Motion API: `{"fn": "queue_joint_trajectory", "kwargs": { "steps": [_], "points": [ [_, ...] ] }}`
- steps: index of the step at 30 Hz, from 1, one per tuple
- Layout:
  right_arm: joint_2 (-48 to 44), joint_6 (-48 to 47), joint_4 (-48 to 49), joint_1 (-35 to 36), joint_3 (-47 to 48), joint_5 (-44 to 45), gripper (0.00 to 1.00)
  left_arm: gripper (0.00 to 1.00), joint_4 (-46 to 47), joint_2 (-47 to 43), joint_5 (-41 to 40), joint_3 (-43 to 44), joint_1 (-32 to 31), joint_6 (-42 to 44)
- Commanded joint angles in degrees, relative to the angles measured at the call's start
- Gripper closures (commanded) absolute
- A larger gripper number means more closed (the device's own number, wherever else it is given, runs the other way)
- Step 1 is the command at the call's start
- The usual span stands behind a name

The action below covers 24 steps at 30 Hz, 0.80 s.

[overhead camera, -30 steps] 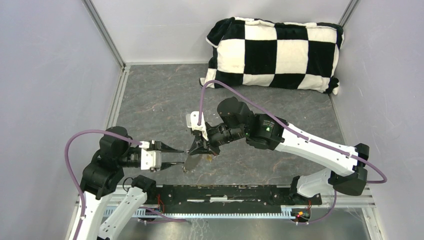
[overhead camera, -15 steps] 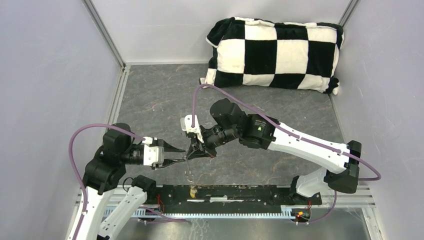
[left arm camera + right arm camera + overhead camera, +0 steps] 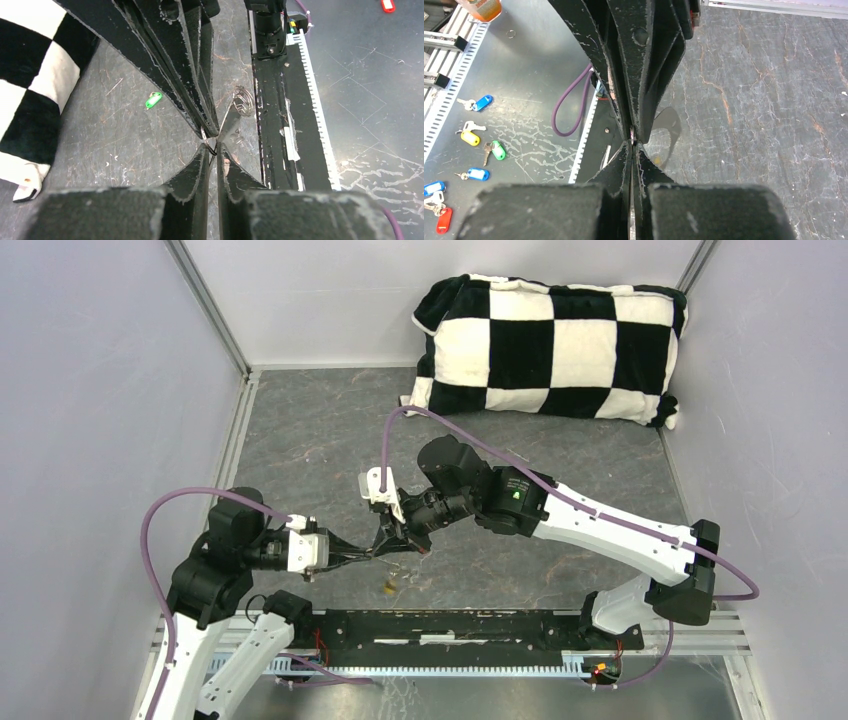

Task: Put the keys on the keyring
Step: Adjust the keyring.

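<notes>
My left gripper and right gripper meet tip to tip over the near middle of the table. In the left wrist view the left gripper is pinched on a thin wire of the keyring, whose silvery loop hangs past the right gripper's fingers. In the right wrist view the right gripper is shut on a thin metal strip seen edge-on. The yellow key shows just below the tips; I cannot tell whether it lies or hangs. The green key lies on the table.
A black-and-white checked pillow lies at the back right. A black rail runs along the near edge. Walls close in the left, right and back. Several spare coloured keys lie on the metal floor off the table.
My left gripper has closed its jaws at the right gripper's tips. The right gripper shifted slightly left. The yellow key now shows closer under the tips.
</notes>
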Motion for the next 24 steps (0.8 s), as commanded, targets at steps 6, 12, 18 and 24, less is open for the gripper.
{"fn": "queue_joint_trajectory", "kwargs": {
  "steps": [6,12,18,24],
  "points": [
    [-1.1,1.3,4.6,2.2,1.2,-0.4,1.0,0.92,2.0,0.5,-7.8,-0.7,-0.1,0.6],
    [-1.3,2.3,4.2,2.5,0.6,5.1,1.0,0.6,4.2,-1.6,-9.5,-1.5,-0.1,1.8],
    [-2.7,4.0,5.5,2.5,-1.3,11.4,1.0,0.55,8.3,-5.4,-15.0,-3.2,-0.1,0.9],
    [-3.6,4.4,6.5,2.5,-2.7,13.5,1.0,0.59,7.3,-8.6,-16.5,-3.7,0.0,-0.2]
  ]
}}
